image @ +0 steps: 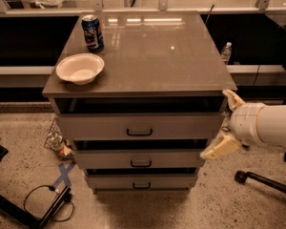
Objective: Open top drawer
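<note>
The top drawer (pixel 171 127) is the widest grey front under the cabinet top, with a small black bar handle (pixel 139 132) at its centre. A dark gap shows above its front edge. Two narrower drawers (pixel 141 160) sit below it with like handles. My gripper (pixel 225 123) comes in from the right at the cabinet's right edge, level with the top drawer. Its two cream fingers are spread apart, one fingertip (pixel 231 98) up and one fingertip (pixel 213 151) down, holding nothing. It is well to the right of the handle.
A white bowl (pixel 79 68) and a blue can (pixel 92 32) stand on the cabinet top (pixel 162 51) at the left. A water bottle (pixel 226 52) is behind right. Cables (pixel 47 199) and a bag of bottles (pixel 57 142) lie on the floor left; a chair leg (pixel 262 180) lies right.
</note>
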### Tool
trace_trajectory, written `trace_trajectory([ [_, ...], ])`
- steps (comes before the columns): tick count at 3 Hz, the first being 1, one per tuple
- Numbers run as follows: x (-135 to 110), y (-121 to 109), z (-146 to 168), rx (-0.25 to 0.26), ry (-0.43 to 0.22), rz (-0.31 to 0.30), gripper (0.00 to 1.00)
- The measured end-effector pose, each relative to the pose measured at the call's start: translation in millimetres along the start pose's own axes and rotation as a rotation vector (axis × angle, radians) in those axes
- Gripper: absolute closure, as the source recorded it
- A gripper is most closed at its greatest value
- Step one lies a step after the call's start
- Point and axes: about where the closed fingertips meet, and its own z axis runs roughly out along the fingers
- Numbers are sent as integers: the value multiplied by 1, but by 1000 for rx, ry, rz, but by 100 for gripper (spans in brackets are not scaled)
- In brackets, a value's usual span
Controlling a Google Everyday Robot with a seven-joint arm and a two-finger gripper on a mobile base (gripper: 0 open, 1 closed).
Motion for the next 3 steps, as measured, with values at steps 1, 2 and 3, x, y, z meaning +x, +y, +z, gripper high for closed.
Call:
trace_trajectory([
  [1,1,-14,4,50,-4,-6,0],
  [2,2,-12,7,27,37,-21,0],
  [3,10,3,28,-41,113,-63,0],
])
